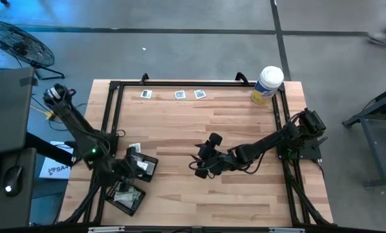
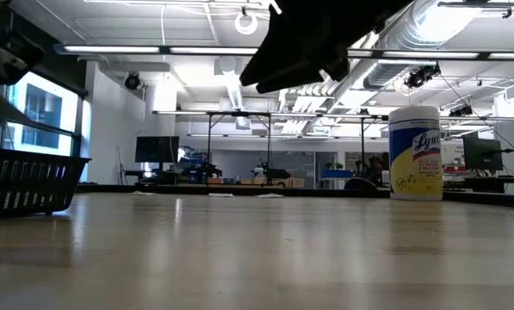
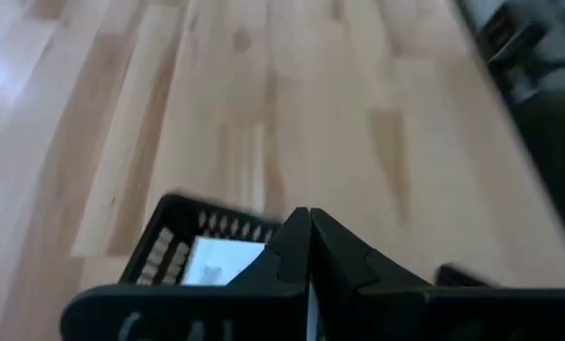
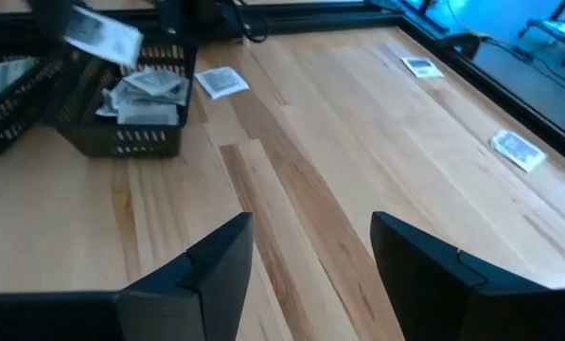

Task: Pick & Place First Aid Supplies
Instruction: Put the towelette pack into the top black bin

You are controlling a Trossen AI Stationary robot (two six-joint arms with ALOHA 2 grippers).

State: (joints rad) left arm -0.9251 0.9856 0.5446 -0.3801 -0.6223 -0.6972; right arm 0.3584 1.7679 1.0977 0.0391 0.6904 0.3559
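My left gripper (image 3: 308, 248) hovers shut over a black mesh tray (image 3: 159, 248) near the table's left edge. A white packet (image 4: 102, 36) sticks out beside it in the right wrist view. That tray (image 4: 135, 118) has several white-grey packets in it, and a second tray (image 1: 128, 198) lies nearer the near edge. One packet (image 4: 220, 80) lies flat on the wood beside the trays. Three more packets (image 1: 179, 95) lie in a row by the far edge. My right gripper (image 4: 310, 256) is open above the middle of the table, over bare wood. My left gripper is shut on a small white packet (image 4: 102, 36), which shows lifted clear above the tray and blurred. The fingers (image 3: 291, 260) meet with only a thin pale line between them. Which part of the packet they have cannot be told.
A white canister with a yellow label (image 1: 268, 84) stands at the far right corner and also shows in the low view (image 2: 414, 153). A black frame (image 1: 115, 84) runs round the table's edges. Bare wood lies between the trays and the right gripper.
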